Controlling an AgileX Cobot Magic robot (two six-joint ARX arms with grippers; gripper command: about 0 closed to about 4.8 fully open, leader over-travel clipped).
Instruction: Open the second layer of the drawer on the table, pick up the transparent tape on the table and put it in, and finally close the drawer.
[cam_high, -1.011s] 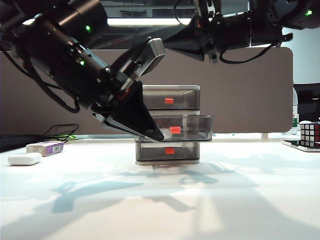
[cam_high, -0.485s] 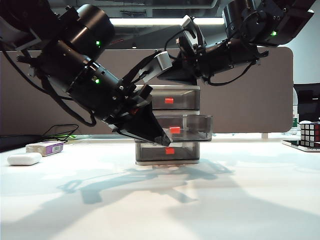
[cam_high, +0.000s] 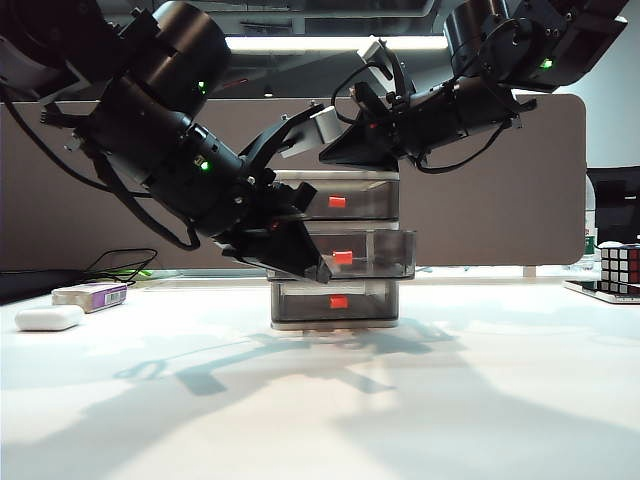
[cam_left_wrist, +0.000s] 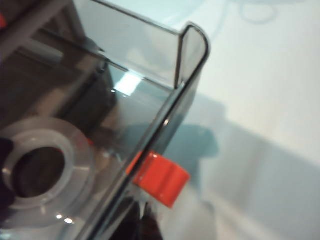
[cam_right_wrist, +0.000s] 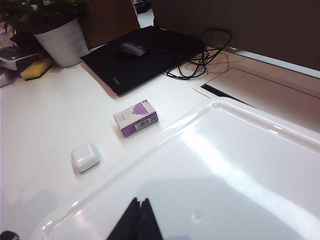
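Observation:
The drawer (cam_high: 372, 197) stands mid-table (cam_high: 470, 400) with three smoky grey tiers. Its second layer (cam_high: 385, 255) sticks out a little towards the camera. My left gripper (cam_high: 322, 272) is shut, its tip against that tier's front beside the red handle (cam_high: 343, 258). In the left wrist view the shut left gripper (cam_left_wrist: 145, 222) sits under the red handle (cam_left_wrist: 159, 177). The transparent tape (cam_left_wrist: 70, 165) lies inside, seen through the drawer wall. My right gripper (cam_high: 325, 158) is shut just over the cabinet's top. The right wrist view shows the right gripper (cam_right_wrist: 139, 202) above the pale top plate (cam_right_wrist: 240, 165).
A white oval case (cam_high: 48, 318) and a purple-and-white box (cam_high: 92, 295) lie at the table's far left. A Rubik's cube (cam_high: 620, 268) sits at the far right. A brown partition stands behind. A plant pot (cam_right_wrist: 62, 40) and a black pad with cables (cam_right_wrist: 145, 57) lie beyond.
The second layer has slid partly back into the cabinet with my left gripper against its front. My right gripper came down from high up to the cabinet's top.

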